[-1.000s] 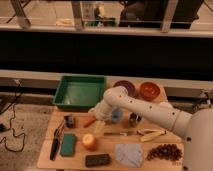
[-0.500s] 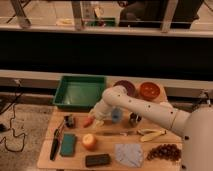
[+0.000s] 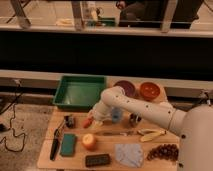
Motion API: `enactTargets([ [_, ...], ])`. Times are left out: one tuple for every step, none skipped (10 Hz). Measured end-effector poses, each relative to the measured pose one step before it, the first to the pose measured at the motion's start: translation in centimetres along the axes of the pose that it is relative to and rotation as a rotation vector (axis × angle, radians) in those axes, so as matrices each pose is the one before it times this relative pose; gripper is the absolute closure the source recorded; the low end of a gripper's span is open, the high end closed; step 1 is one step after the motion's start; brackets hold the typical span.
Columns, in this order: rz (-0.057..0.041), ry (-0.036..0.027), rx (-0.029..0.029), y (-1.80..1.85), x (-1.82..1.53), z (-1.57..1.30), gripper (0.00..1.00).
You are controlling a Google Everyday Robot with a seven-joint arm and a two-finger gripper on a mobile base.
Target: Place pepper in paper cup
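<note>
As far as can be judged, found gripper low over table, before green tray; jaws part open. Noted pepper at its tip, outside paper cup, itself not made out. Placing outstanding. Against earlier frame, noted scarcely any shift.

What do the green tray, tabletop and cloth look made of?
Green tray: probably plastic, with one even colour, a moulded raised rim and a slight sheen.
Table: wood or wood-look, pale tan and matte.
Cloth: soft fabric, pale blue-grey, lying flat with uneven edges.
The hand hovers just in front of the tray, with the pepper at its tip.
</note>
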State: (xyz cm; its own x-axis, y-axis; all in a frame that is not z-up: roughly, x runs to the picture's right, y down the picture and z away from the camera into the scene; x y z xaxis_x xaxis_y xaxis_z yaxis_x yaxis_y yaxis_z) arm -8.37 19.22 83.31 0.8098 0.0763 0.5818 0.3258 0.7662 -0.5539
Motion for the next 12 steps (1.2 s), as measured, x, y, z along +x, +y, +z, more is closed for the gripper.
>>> enactTargets([
  [-0.00292,-0.00106,0.00083,-0.193,-0.271,0.067,0.4],
  [-0.00575,-0.00086,0.00066,-0.233,-0.386,0.049,0.4],
  [-0.00829,-0.00108,0.0014,-0.335,-0.503,0.003,0.4],
  [-0.00624,-0.00162,0.00114,-0.317,-0.397,0.016,0.4],
  [-0.00373,-0.00138,-0.00574,-0.045,-0.168,0.252,0.4],
  [-0.00375,-0.00097,-0.00609,-0.105,-0.078,0.348,0.4],
  [-0.00202,-0.00021,-0.00999,0.123,0.172,0.572,0.4],
  [-0.00139,-0.00003,-0.0058,0.033,0.163,0.453,0.4],
  [-0.00138,0.00302,-0.01011,0.12,0.32,0.541,0.42],
  [0.00193,0.00417,-0.00918,0.086,0.519,0.503,0.5],
  [0.00301,0.00303,-0.01044,0.209,0.452,0.091,0.57],
  [0.00203,0.00571,0.00377,-0.064,0.589,-0.036,0.69],
])
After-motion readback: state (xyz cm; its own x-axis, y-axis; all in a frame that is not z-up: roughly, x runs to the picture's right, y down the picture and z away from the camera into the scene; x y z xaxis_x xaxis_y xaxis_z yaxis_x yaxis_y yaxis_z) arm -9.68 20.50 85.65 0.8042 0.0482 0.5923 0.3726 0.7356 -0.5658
